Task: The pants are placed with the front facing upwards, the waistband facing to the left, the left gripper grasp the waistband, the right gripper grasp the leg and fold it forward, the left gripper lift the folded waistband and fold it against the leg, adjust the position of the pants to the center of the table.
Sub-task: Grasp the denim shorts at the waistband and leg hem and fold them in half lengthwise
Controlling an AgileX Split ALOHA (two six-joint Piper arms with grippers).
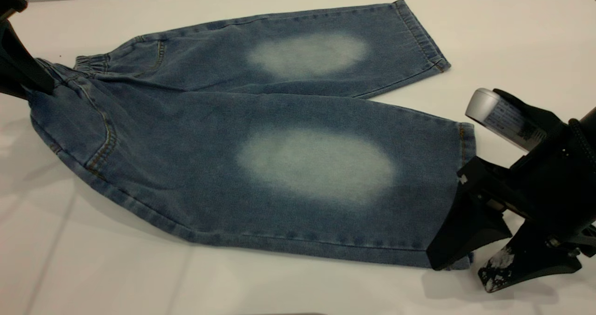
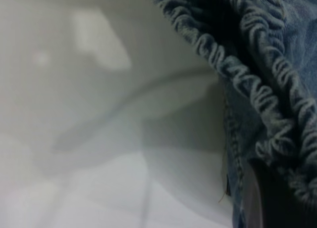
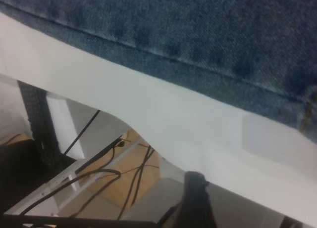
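On the white table [image 1: 512, 26] the pants [image 1: 279, 133] lie flat, front up, both faded knees showing, the waistband [image 1: 91, 63] at the left. The left gripper [image 1: 28, 72] sits right at that bunched band, which looks lifted a little there; its fingers have closed on the cloth. The right gripper [image 1: 482, 259] stands at the near leg's hem corner, fingers apart, one on the denim, one beside it.
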